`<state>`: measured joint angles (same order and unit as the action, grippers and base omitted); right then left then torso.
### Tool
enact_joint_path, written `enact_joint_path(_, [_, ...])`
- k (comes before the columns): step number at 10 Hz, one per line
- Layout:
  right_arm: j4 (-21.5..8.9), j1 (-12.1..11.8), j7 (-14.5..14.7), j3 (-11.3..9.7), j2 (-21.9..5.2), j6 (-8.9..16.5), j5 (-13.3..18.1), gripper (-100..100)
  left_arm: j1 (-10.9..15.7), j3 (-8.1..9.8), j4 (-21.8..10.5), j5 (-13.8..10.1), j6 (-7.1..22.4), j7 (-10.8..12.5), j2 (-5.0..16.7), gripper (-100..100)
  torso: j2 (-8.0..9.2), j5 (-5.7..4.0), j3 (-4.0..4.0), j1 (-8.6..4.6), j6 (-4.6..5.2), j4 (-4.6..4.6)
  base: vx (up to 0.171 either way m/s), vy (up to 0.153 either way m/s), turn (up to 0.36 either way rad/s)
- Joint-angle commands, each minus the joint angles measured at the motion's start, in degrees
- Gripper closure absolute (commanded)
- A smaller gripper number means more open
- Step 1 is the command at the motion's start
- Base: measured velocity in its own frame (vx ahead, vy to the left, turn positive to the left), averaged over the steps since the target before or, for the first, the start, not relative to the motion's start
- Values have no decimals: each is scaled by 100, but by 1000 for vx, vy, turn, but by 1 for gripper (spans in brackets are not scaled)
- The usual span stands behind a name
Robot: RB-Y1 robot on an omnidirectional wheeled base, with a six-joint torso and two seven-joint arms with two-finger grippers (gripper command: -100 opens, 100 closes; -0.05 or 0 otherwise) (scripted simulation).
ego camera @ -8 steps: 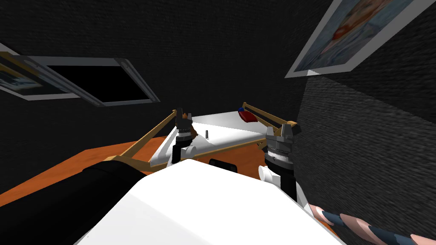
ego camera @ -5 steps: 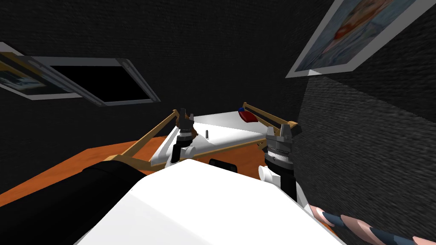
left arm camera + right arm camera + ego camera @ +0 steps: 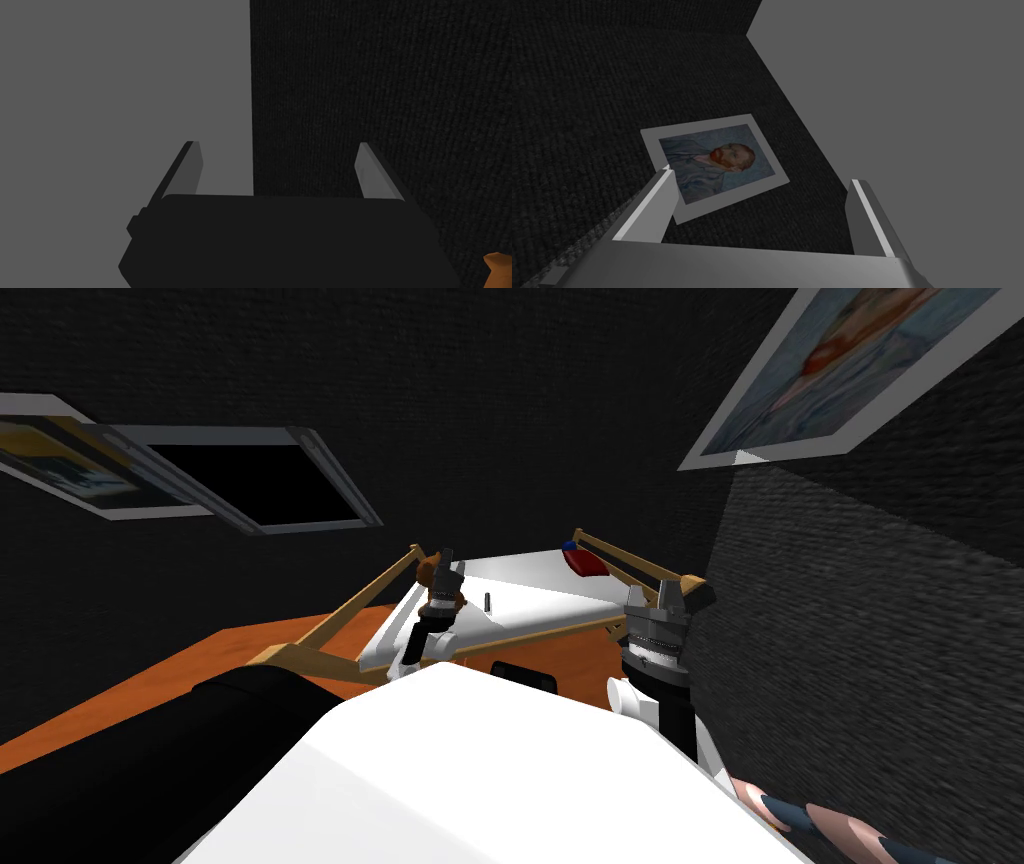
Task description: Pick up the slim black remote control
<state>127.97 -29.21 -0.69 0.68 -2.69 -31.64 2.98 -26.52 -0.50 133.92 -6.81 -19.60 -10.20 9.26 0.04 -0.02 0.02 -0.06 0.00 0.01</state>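
Note:
The slim dark remote (image 3: 487, 601) stands small on the white mattress of a bed (image 3: 540, 586), which has a light wooden frame. My left gripper (image 3: 447, 558) is raised just left of the remote, over the bed's left edge, apart from it. In the left wrist view the left gripper (image 3: 279, 145) is open and holds nothing, facing a wall. My right gripper (image 3: 664, 591) hangs over the bed's right corner. It is open too (image 3: 763, 177) and holds nothing.
A brown object (image 3: 432, 575) sits by the left gripper, with its orange-brown edge (image 3: 497, 267) beside the hand. A red and blue object (image 3: 586, 561) lies at the bed's far right. A black part of my own body shows before the orange floor (image 3: 200, 663) at left.
My left gripper has shifted a little to the right, closer to the remote. The head camera has turned slightly. The right arm has held still.

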Motion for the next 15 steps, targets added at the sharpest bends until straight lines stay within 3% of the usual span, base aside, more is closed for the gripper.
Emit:
enact_joint_path(1, [0,0,0,0,0,0,0,0,12,-33,-81,-162,169,-58,241,-100,0,0,0,0,0,0,-12,-18,63])
enact_joint_path(5, [0,0,0,0,0,0,0,0,102,-280,-459,-758,827,-375,872,-100,4,-1,2,-5,-1,1,-23,-33,107])
enact_joint_path(6, [0,0,0,0,0,0,0,0,102,-280,-459,-758,827,-375,872,-100,5,0,3,-6,0,1,-24,-26,40])
enact_joint_path(9, [0,0,0,0,0,0,0,0,171,-514,-780,-1281,1343,-650,1330,-100,1,0,1,-2,-1,0,-15,-27,97])
enact_joint_path(10, [0,0,0,0,0,0,0,0,171,-514,-780,-1281,1393,-650,1330,-100,1,-1,0,-5,0,0,-10,-29,26])
enact_joint_path(12, [0,0,0,0,0,0,0,0,215,-701,-1014,-1633,1738,-844,1657,-100,-2,0,-1,-3,0,0,-5,-22,63])
enact_joint_path(15, [0,0,0,0,0,0,0,0,238,-806,-1140,-1834,1986,-942,1829,-100,-10,0,-5,1,1,-2,9,-16,22])
